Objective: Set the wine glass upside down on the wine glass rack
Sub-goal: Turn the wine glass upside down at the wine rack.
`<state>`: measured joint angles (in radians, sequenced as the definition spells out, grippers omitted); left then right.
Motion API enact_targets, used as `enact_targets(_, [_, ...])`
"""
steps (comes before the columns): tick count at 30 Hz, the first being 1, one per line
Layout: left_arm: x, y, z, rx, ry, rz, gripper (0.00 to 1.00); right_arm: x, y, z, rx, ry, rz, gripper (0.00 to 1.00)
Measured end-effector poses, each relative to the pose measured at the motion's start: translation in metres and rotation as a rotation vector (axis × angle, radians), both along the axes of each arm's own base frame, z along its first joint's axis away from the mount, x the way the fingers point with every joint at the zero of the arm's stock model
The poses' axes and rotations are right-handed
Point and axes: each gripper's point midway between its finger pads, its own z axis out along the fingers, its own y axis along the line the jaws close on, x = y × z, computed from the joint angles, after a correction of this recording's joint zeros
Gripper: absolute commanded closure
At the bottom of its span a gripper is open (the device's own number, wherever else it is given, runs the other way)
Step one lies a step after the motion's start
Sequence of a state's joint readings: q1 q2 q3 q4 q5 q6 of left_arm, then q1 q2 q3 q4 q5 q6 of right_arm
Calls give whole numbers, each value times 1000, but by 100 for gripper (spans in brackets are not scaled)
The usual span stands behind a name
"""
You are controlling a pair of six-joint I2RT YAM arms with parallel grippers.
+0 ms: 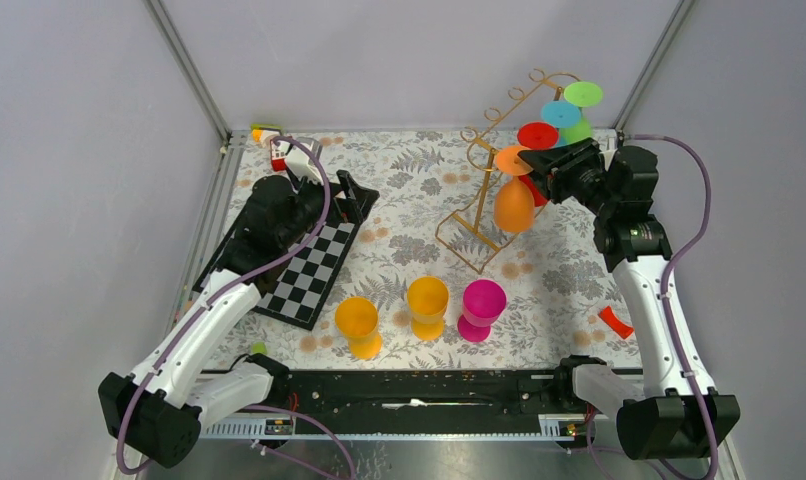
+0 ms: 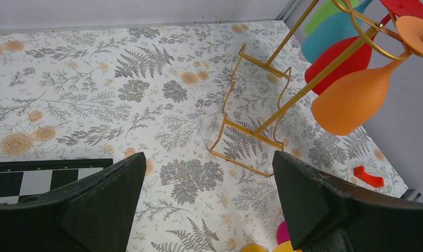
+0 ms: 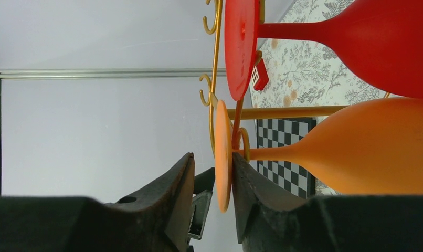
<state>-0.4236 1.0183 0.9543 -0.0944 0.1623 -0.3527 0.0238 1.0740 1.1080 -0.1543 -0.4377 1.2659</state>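
1. Top view: the wine glass rack stands at the far right of the floral worktop, near the back and right walls. There is bare cloth to its left and front. The orange wine glass hangs at the rack's near end, foot up and bowl down, its long axis close to upright. Red, blue and green glasses hang behind it. The right claw is at the orange foot. The left claw is over the chessboard, well apart from the rack. Three upright glasses stand near the front edge.

2. Left wrist view: the left claw is spread wide and holds nothing, with mostly cloth below it. The rack and the orange glass sit up to the right.

3. Right wrist view, rolled sideways: the orange glass has its stem on the gold rail. Its thin foot disc sits between the fingers of the right claw. The claw is partly open, one finger clear of the disc and the other just beside it. The red glass hangs alongside.
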Motion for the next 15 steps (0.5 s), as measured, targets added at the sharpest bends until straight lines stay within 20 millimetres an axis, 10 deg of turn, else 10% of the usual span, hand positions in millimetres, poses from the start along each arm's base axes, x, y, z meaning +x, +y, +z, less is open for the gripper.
enact_targets(12, [3,-4,-5,-8,21,-8,1,-8,0,11,-7,-9,2,36])
enact_targets(15, [3,-5,-5,-12,21,-12,1,-9,0,17,-12,-16,5,1])
